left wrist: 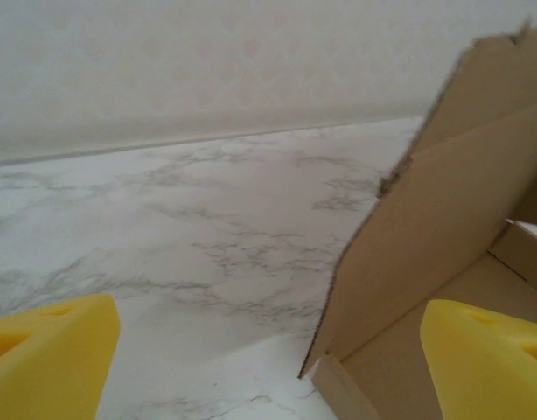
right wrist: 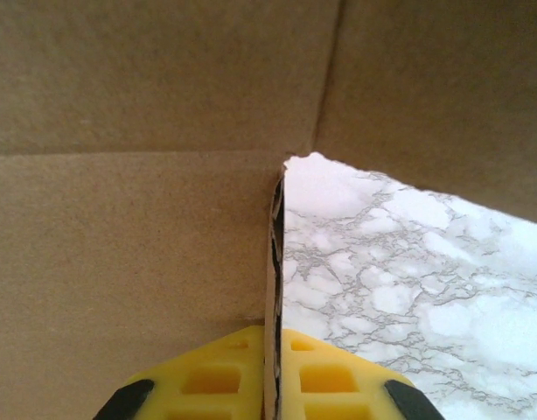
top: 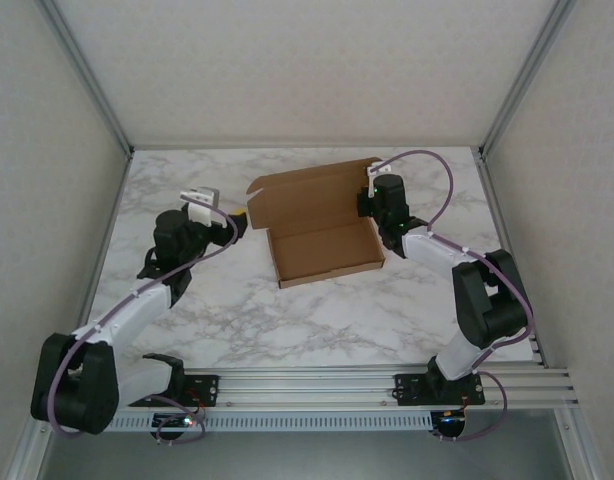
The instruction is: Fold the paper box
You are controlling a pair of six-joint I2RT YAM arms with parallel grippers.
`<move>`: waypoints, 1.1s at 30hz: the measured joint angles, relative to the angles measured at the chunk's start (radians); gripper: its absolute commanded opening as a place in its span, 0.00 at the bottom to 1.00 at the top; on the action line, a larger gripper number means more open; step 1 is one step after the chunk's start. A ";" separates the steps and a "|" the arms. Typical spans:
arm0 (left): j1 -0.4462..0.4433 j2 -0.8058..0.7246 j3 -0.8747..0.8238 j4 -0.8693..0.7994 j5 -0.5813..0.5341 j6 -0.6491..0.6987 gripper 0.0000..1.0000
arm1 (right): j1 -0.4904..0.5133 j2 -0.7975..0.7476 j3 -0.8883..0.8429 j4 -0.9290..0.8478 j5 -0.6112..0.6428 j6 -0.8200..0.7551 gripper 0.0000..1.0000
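The paper box (top: 322,235) is a plain brown cardboard tray in the middle of the table, with its lid flap raised along the far side. My right gripper (top: 375,212) is at the right end of the raised lid flap. In the right wrist view it (right wrist: 275,378) is shut on the thin edge of that end (right wrist: 274,262), with a yellow pad on either side. My left gripper (top: 239,218) is beside the box's left end. In the left wrist view it (left wrist: 268,367) stands open. The raised cardboard flap (left wrist: 443,227) rises between its yellow fingertips (left wrist: 50,359), nearer the right one.
A marble table top (top: 217,300) lies inside white walls with metal posts at the back corners. An aluminium rail (top: 317,385) runs along the near edge and carries both arm bases. Bare marble lies in front of the box and to its left.
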 measured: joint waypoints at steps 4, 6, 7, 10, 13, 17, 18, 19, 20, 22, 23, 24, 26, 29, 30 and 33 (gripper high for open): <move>0.000 0.075 0.000 0.058 0.096 0.037 0.88 | 0.000 0.000 0.000 0.000 0.000 0.003 0.08; 0.000 0.110 0.001 0.089 0.124 0.055 0.88 | 0.000 0.000 0.000 0.000 -0.003 0.004 0.08; 0.000 0.126 0.004 0.096 0.134 0.062 0.88 | 0.000 0.000 0.000 0.000 -0.005 0.005 0.08; 0.000 0.184 0.030 0.111 0.164 0.089 0.87 | -0.001 0.000 0.000 0.000 -0.014 0.008 0.08; 0.000 0.242 0.071 0.123 0.186 0.110 0.84 | -0.002 0.000 0.000 0.000 -0.018 0.013 0.08; 0.003 0.298 0.111 0.144 0.208 0.133 0.74 | -0.002 0.000 0.000 0.000 -0.020 0.019 0.08; 0.005 0.308 0.120 0.146 0.213 0.137 0.68 | -0.002 0.000 0.000 0.000 -0.022 0.019 0.08; 0.006 0.319 0.129 0.147 0.220 0.140 0.61 | -0.002 0.000 0.000 0.000 -0.023 0.020 0.08; 0.007 0.329 0.138 0.146 0.226 0.149 0.52 | -0.002 0.000 0.000 0.000 -0.023 0.022 0.08; 0.009 0.343 0.153 0.143 0.239 0.146 0.38 | -0.002 0.000 0.000 -0.001 -0.023 0.023 0.08; 0.009 0.347 0.161 0.143 0.249 0.150 0.31 | -0.002 0.000 0.000 -0.001 -0.023 0.023 0.09; 0.009 0.349 0.167 0.143 0.257 0.144 0.27 | -0.002 -0.001 -0.001 -0.002 -0.023 0.023 0.09; 0.009 0.352 0.175 0.144 0.272 0.133 0.21 | -0.002 -0.004 -0.003 -0.004 -0.026 0.027 0.08; 0.005 0.352 0.175 0.150 0.275 0.106 0.20 | -0.001 -0.014 -0.013 -0.006 -0.026 0.035 0.08; 0.000 0.351 0.175 0.154 0.269 0.095 0.19 | 0.001 -0.019 -0.015 -0.008 -0.026 0.039 0.08; -0.028 0.346 0.161 0.183 0.199 0.041 0.19 | 0.008 -0.028 -0.021 -0.018 -0.021 0.058 0.08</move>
